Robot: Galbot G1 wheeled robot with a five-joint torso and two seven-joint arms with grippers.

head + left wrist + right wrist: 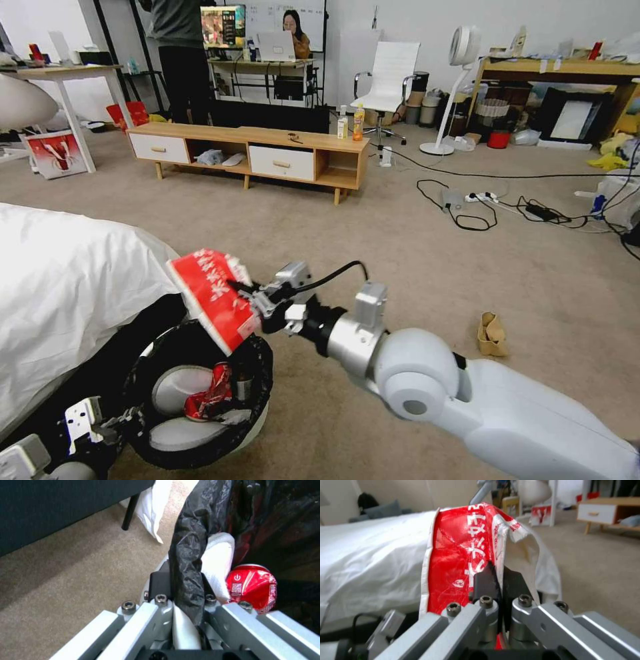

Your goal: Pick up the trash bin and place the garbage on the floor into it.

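Observation:
The white trash bin (200, 440) with its black bag lining hangs low at the left, held off the carpet floor (400, 267). My left gripper (181, 585) is shut on its bag-covered rim (186, 562). Inside lie a crushed red can (210, 393), also close by as the can (253, 586), and white tissues (173, 387). My right gripper (250, 300) is shut on the flattened red-white carton (213, 303), holding it just above the bin's mouth; the carton (463, 555) stands upright between the fingers (483, 582). A brown paper box (492, 333) lies on the carpet to the right.
A white-covered bed (60, 287) presses against the bin's left side. A long wooden TV bench (253, 150) with two upright drink bottles (358, 123) stands ahead. Cables and a power strip (480, 198) trail across the floor at the right.

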